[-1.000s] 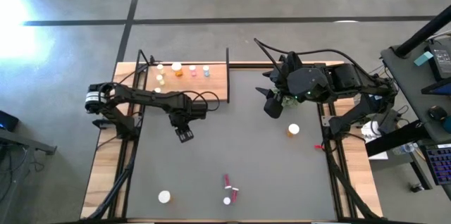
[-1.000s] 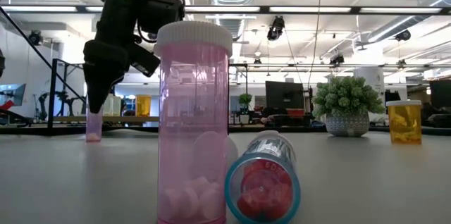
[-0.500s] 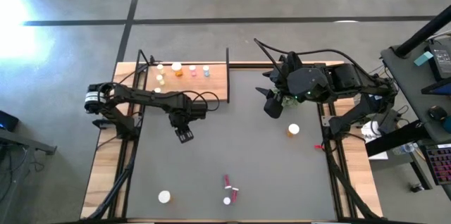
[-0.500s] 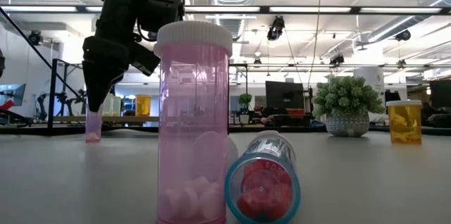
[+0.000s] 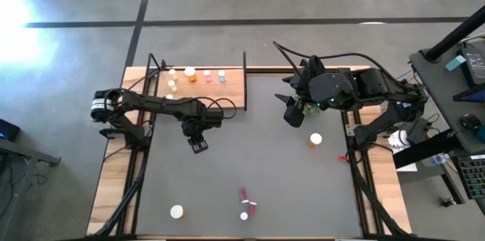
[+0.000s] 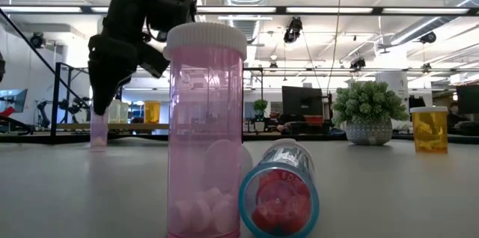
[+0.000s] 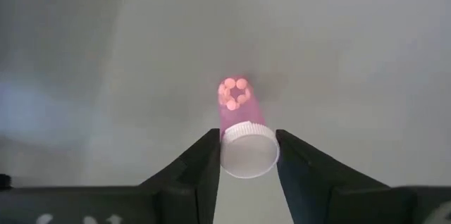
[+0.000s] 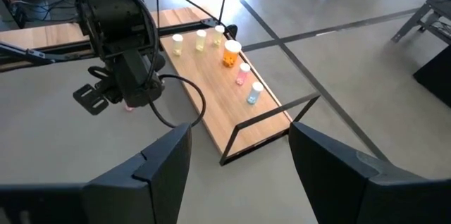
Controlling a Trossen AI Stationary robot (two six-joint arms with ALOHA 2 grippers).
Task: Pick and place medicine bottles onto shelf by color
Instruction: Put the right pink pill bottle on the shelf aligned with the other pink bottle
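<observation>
Your left end effector [image 7: 246, 155] is pinched on the white cap of a pink bottle [image 7: 241, 129], which stands upright on the grey mat [image 5: 250, 150] of the counter, at about 7 o'clock from the shelf [image 5: 204, 83]. Your right end effector [image 5: 292, 114] waits with its fingers spread and nothing between them, at about 4 o'clock from the shelf, and an orange bottle [image 5: 315, 140] stands near it.
</observation>
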